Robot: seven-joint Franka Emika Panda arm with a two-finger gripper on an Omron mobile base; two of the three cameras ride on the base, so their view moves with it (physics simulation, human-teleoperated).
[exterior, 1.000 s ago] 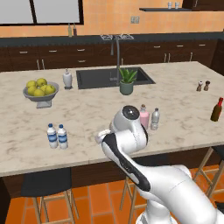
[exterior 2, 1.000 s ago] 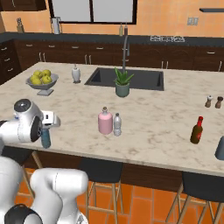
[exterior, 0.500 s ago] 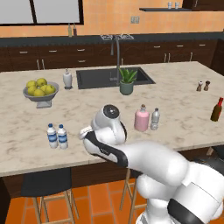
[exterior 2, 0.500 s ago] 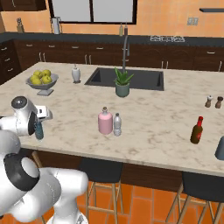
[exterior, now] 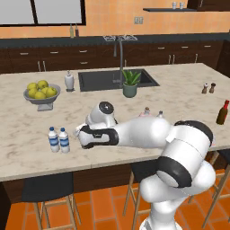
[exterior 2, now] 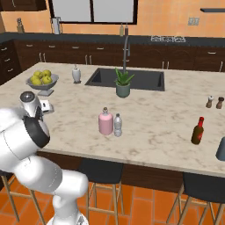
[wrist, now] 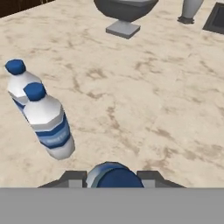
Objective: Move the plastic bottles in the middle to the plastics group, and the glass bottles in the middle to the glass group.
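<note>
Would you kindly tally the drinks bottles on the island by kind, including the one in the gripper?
Blue-labelled water bottles: 2
Pink bottle: 1
Clear unlabelled bottle: 1
Dark red-necked bottle: 1
Dark blue bottle, held in the gripper: 1
Total: 6

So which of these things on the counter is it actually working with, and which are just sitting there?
Part of the job:
- blue bottle, held in the shut jaws
- two water bottles

Just there:
- pink bottle
- clear bottle
- dark red-necked bottle
- fruit bowl
- potted plant
- salt and pepper shakers
- sink
</note>
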